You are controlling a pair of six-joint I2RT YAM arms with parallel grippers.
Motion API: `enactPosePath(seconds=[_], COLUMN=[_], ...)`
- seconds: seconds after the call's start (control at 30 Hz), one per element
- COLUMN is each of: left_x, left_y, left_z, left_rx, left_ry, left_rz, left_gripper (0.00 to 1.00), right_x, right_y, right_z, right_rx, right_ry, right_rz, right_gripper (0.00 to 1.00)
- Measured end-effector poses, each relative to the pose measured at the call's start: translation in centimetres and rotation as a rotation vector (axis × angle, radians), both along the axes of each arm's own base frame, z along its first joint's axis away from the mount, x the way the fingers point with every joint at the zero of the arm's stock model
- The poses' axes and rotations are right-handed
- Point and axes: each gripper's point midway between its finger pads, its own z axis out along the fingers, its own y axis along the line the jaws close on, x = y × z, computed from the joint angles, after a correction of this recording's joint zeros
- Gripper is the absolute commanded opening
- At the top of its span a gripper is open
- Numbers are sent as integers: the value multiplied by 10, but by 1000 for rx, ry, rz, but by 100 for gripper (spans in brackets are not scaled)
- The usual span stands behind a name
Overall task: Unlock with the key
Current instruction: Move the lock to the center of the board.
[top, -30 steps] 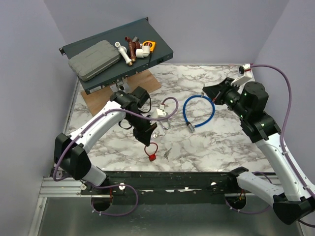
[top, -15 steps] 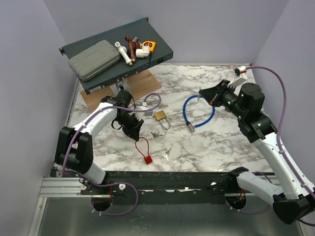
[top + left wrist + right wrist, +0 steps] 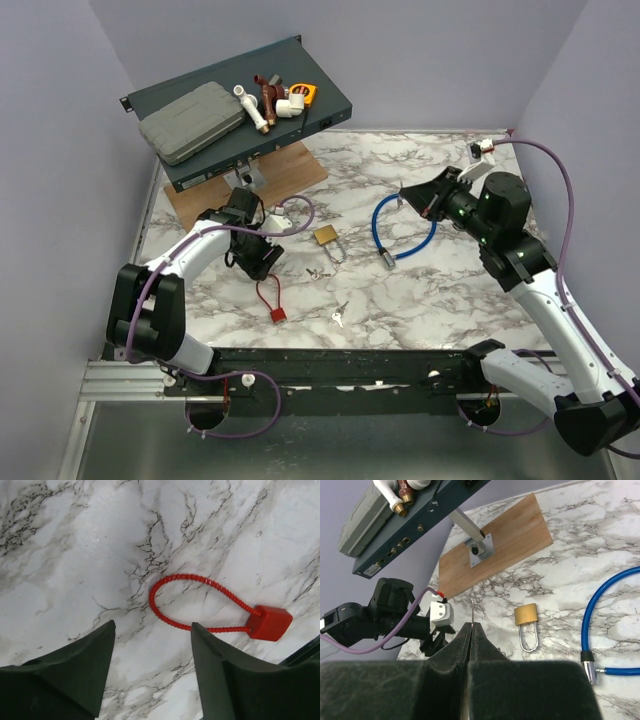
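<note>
my right gripper point(image 3: 471, 626) has its two fingers pressed tight together, and pinched at their tips is the key point(image 3: 472, 611), a tiny thin silver-grey metal sliver that shows edge-on and sticks out past the tips. it hangs above the white-and-grey marble table point(image 3: 430, 290), over the far side of the blue cable lock point(image 3: 376, 225), whose coiled loop lies on the table between me and the small brass padlock with a silver shackle point(image 3: 526, 614). the padlock lies flat with its shackle pointing to the near edge, well apart from the key. a few loose small keys point(image 3: 318, 272) lie just beyond the shackle's bow, and another small key point(image 3: 338, 317) lies nearer the table's front edge. my left gripper point(image 3: 151, 630) has its fingers parted partway with nothing between them; it hovers low over the marble, left of the padlock. just ahead of its tips lies the red cable lock with a small red block body point(image 3: 270, 623), resting free on the table. that arm's purple cable point(image 3: 300, 212) arcs close by the padlock's left side. farther back a flat wooden board point(image 3: 505, 545) carries a post holding up a tilted dark teal rack unit point(image 3: 300, 130), loaded with a grey case point(image 3: 190, 120) and some pipe fittings point(image 3: 262, 105).
</note>
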Motion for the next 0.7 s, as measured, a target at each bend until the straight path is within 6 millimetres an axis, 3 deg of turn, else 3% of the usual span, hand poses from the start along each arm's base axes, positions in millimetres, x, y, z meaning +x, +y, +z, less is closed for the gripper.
enactPosePath(seconds=[0.13, 0.2, 0.23, 0.3, 0.33, 0.57, 0.7], left_x=[-1, -6, -10, -19, -23, -41, -50], left_y=[1, 3, 5, 8, 8, 12, -6], left_z=[-3, -5, -5, -4, -1, 42, 59], left_rx=[7, 14, 20, 28, 28, 41, 60], left_ry=[3, 14, 25, 42, 44, -141, -338], left_rz=[-6, -25, -46, -96, -116, -462, -770], left_gripper=[84, 85, 91, 92, 98, 99, 98], right_x=[0, -1, -1, -1, -1, -3, -3], right_y=[1, 2, 2, 3, 3, 7, 9], right_z=[-8, -14, -17, -24, -26, -38, -43], right_rx=[-1, -2, -3, -6, -7, -8, -8], right_ry=[15, 27, 33, 43, 48, 73, 77], right_rz=[7, 10, 12, 16, 18, 42, 50], right_gripper=[1, 1, 1, 1, 1, 1, 1])
